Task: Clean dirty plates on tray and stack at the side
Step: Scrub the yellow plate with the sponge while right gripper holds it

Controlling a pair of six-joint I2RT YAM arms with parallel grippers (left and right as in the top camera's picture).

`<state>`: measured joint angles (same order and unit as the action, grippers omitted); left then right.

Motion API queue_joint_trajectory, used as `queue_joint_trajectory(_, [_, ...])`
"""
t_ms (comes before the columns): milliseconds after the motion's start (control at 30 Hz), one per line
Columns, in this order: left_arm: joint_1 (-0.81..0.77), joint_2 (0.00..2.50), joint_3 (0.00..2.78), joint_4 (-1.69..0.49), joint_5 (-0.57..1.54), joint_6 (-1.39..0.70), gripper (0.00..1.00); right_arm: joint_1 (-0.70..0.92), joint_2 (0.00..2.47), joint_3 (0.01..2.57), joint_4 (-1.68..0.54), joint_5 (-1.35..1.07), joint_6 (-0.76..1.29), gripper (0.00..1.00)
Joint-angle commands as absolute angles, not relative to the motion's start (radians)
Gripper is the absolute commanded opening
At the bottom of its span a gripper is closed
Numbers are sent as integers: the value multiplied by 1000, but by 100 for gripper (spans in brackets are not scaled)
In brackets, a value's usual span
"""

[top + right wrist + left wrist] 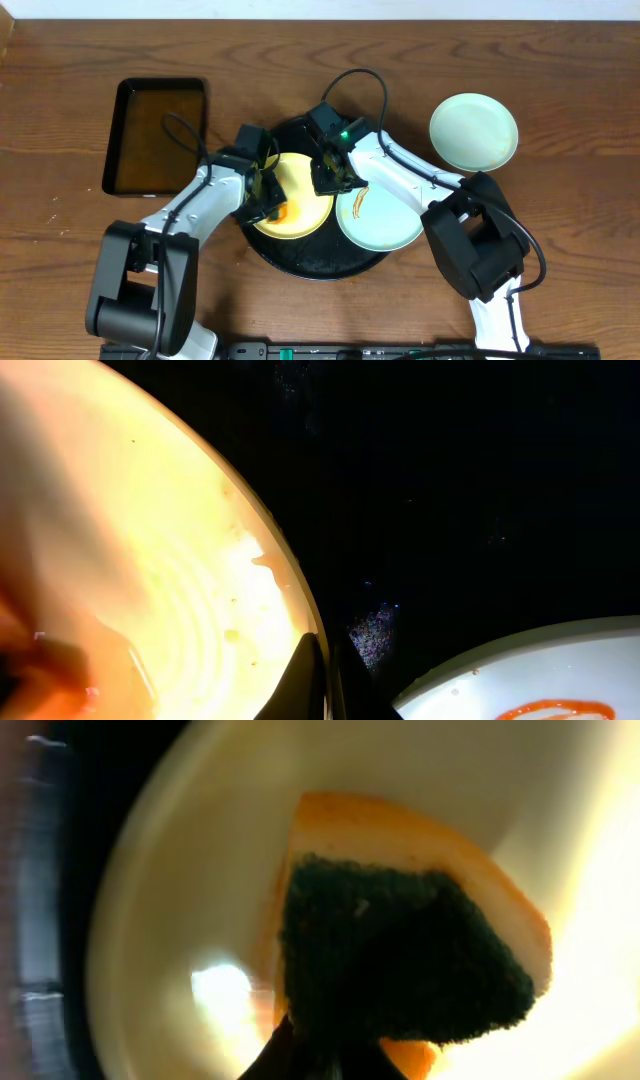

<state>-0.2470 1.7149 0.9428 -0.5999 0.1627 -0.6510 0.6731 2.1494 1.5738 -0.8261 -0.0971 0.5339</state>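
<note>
Two pincers work the yellow plate (pixel 305 205): left pincer (pixel 270 200) clamps an orange-green sponge (pixel 400 950) on it, right pincer (pixel 322 680) pinches its rim. Beside it a smeared blue-white plate (pixel 385 225) shares the black tray (pixel 310 265) at the middle of the table (pixel 560 60); a clean blue-white plate (pixel 474 131) sits toward the right edge.

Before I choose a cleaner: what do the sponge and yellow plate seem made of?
The sponge looks like orange foam with a dark green, fuzzy scouring face. The yellow plate is smooth, glossy, with glare: perhaps glazed ceramic or plastic.
</note>
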Motion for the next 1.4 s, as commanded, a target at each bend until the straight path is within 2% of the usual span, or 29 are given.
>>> queue_joint_trajectory(0, [-206,1741,962,-668,-39,-568,8,675,2166,1582,-836,-53,549,1])
queue_joint_trajectory(233, [-193,1689,1079,-727,-12,-521,8,675,2166,1582,-837,-53,549,1])
queue_joint_trajectory(433, [-223,1687,1082,-642,229,-458,7,675,2166,1582,-830,-53,549,1])
queue_joint_trajectory(733, [-273,1809,1059,-492,373,-525,7,675,2166,1582,-830,-53,549,1])
queue_joint_trajectory(900, [-278,1909,1059,-479,376,-540,7,675,2166,1582,-831,-53,549,1])
queue_joint_trajectory(1000, [-264,1938,1059,-512,316,-540,7,675,2166,1582,-834,-53,549,1])
queue_joint_trajectory(1367, [-186,1874,1084,-743,-158,-535,7,675,2166,1582,-831,-53,549,1])
